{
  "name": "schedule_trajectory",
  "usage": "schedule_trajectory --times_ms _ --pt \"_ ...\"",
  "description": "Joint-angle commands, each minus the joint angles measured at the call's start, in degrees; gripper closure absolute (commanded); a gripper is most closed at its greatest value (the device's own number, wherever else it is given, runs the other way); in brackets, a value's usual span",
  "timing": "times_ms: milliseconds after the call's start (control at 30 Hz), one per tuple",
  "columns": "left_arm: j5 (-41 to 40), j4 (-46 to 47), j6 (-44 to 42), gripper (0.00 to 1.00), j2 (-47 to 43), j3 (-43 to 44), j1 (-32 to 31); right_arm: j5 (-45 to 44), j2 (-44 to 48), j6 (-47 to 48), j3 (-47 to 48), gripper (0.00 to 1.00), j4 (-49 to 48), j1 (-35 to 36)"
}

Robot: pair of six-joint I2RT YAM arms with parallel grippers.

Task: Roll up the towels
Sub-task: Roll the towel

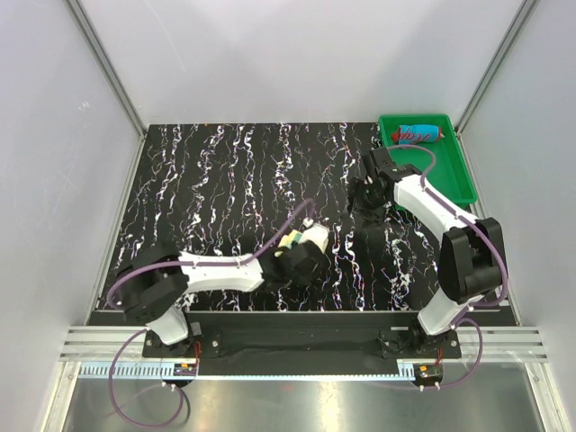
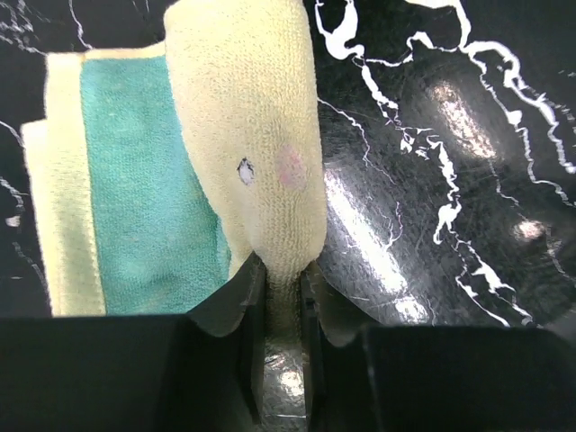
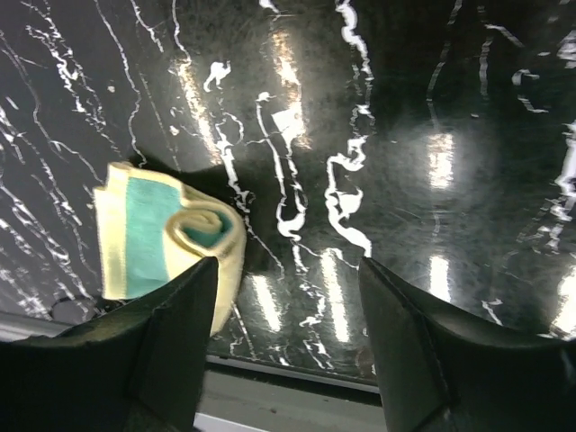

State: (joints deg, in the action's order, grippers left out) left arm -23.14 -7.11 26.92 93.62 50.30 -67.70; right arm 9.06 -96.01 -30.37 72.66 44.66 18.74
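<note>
Pale yellow, teal-patched cloth towel (image 2: 243, 135), pinched by the left gripper (image 2: 281, 281), is best rolled tightly and evenly, with the right gripper (image 3: 288, 270) spread.

A black table top (image 1: 225, 180), veined with white, is seen beneath both arms. A pale yellow towel (image 2: 243, 135) with teal patches is laid on it, partly rolled, directly ahead of the left gripper (image 2: 281, 279), and its rolled end is pinched between the narrow-set jaws. From the right gripper (image 3: 288, 270), whose jaws are spread wide, the towel is seen well apart, towards the left of the wrist view. A green tray (image 1: 450, 171) is set on the far right corner, just beside that gripper.
</note>
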Motion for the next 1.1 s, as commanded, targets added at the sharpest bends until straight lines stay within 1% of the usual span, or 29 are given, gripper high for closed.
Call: schedule_trajectory --times_ms 0,33,100,133,200,233,267,300,333,400,433,467,500,633,667,733,867,1067 --pt "13.3 6.6 2.8 0.94 -4.5 -3.1 4.8 -4.4 5.2 1.5 1.5 0.29 2.4 0.2" --pt "18.8 6.9 3.4 0.94 -5.5 -4.3 7.5 -4.2 5.7 1.1 1.0 0.29 2.2 0.2" --pt "22.8 9.7 3.9 0.94 -6.3 -4.9 10.9 -2.8 7.3 0.7 -0.9 0.29 0.8 0.2" --pt "27.8 10.3 4.4 0.94 -6.6 -5.2 11.9 -2.0 7.9 0.5 -1.6 0.29 0.2 0.2" --pt "31.0 11.4 4.8 0.94 -6.8 -5.6 14.2 0.2 10.0 0.1 -4.7 0.29 -3.3 0.2" --pt "34.7 11.9 5.4 0.95 -6.6 -5.6 15.1 3.4 10.8 0.0 -5.9 0.28 -4.7 0.2" --pt "36.7 13.9 6.0 0.95 -6.6 -6.5 16.1 5.5 11.6 0.1 -7.2 0.28 -8.4 0.2" --pt "38.4 15.1 6.7 0.95 -6.7 -7.1 18.1 9.4 13.0 -0.1 -9.9 0.28 -10.3 0.2" --pt "42.3 16.3 8.1 0.95 -6.4 -7.8 19.3 11.3 13.7 -0.9 -11.2 0.28 -12.3 0.2" --pt "46.2 20.1 9.5 0.95 -6.0 -9.4 22.3 15.8 15.1 -1.4 -15.1 0.26 -17.3 0.2" --pt "49.3 21.3 10.8 0.95 -5.1 -10.0 23.4 16.9 15.4 -2.3 -16.3 0.26 -18.9 0.2" --pt "50.7 23.7 11.4 0.95 -4.8 -10.9 24.2 18.2 15.5 -2.7 -17.5 0.25 -21.9 0.2" --pt "51.8 24.7 12.0 0.95 -4.2 -11.5 25.6 20.4 15.5 -3.3 -20.0 0.25 -23.6 0.2" --pt "54.8 27.1 13.5 0.95 -1.9 -12.6 27.8 24.9 14.7 -7.3 -26.1 0.24 -31.7 0.2" --pt "55.2 28.5 13.9 0.95 -1.4 -12.9 28.2 25.8 14.4 -8.3 -27.4 0.24 -36.0 0.3" --pt "56.3 30.3 15.7 0.96 -0.2 -14.2 29.3 28.1 13.3 -10.6 -31.0 0.24 -40.4 0.7" --pt "56.4 34.3 18.1 0.97 1.5 -16.1 30.3 28.3 10.8 -12.2 -33.8 0.23 -48.9 2.5" --pt "56.8 40.1 22.8 0.99 3.8 -19.9 31.9 27.9 5.9 -14.2 -35.6 0.24 -55.2 5.3"
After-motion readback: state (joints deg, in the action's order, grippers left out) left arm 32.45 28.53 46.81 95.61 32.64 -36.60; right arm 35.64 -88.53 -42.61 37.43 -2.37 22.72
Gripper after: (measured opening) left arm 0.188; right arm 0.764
